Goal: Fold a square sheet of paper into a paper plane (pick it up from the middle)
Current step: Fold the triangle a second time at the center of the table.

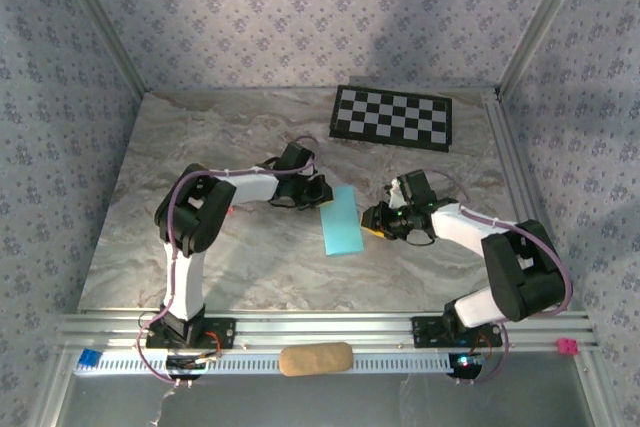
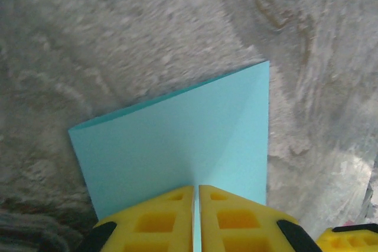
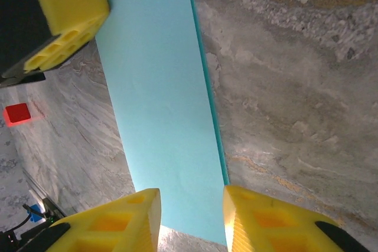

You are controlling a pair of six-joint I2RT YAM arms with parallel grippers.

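Recommend the spread right gripper (image 3: 190, 205) pinch the right edge of the square sheet of paper (image 2: 177, 134) squarely while the left gripper (image 2: 196, 196) clamps it.

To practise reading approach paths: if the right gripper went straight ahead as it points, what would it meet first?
Probably the sheet of paper, just ahead of the open right gripper; depth is unclear.

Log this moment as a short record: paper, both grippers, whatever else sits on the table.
paper: light blue, folded into a narrow rectangle, on the table
left gripper: shut on the paper's edge
right gripper: open, fingers either side of the paper's end
checkerboard: far side, apart from the paper
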